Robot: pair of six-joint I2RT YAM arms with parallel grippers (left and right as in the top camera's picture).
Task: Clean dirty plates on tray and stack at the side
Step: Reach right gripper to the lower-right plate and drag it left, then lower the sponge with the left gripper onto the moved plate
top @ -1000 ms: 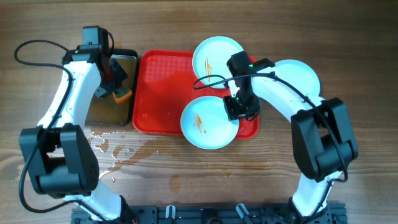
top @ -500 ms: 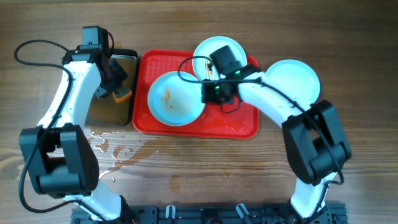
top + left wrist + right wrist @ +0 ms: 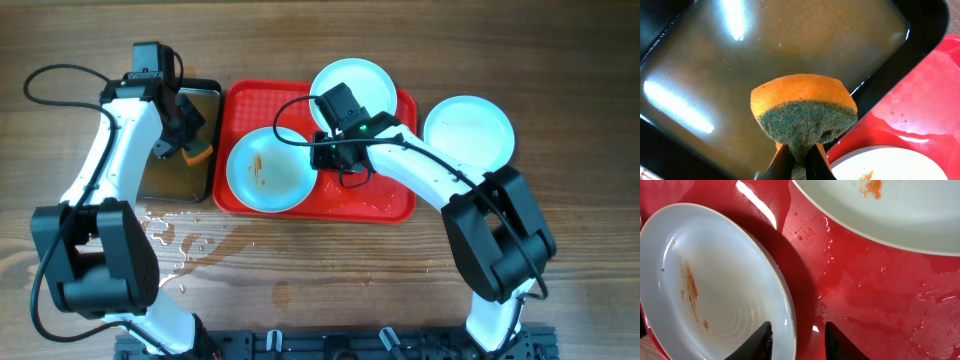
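Since the right hand [image 3: 799, 327] sits with its jaws parted astride the rim of the streaked plate [image 3: 268, 170] on the left half of the tray [image 3: 390, 205], not pinching it, that plate could skate on the wet tray once scrubbing starts. Left hand [image 3: 799, 160] is clamped on the sponge [image 3: 804, 107] over the pan [image 3: 920, 30], so it'll probably drip on the counter [image 3: 300, 270] going over.

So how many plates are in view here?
3. One streaked plate on the tray, left half; a second plate over the tray's far rim; a third plate on the table right of it. None seems hidden.
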